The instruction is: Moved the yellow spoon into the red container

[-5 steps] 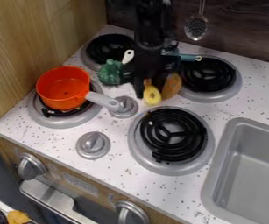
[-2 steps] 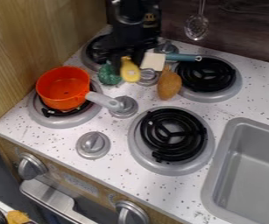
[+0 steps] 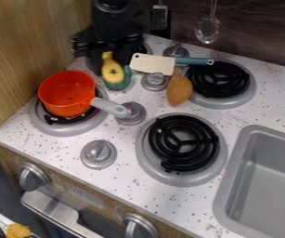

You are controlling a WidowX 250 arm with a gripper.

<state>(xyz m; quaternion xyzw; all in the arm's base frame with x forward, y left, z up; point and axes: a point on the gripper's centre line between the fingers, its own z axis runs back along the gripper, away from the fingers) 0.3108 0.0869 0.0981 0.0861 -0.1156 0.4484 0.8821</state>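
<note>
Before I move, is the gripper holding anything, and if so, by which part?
Yes: the gripper appears to hold the yellow spoon by its narrow upper end, with the rounded, wider end hanging down.

And here we have a pale wooden panel (image 3: 29,42) rising at the left, a dark wood-grain wall (image 3: 256,25) across the back, a speckled white countertop (image 3: 123,176) between them, and a grey sink (image 3: 265,179) set into it at the right, light falling softly over the counter.

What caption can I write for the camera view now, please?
Black gripper holding the yellow spoon, bowl end downward, near the red pot on the toy stove.
</note>
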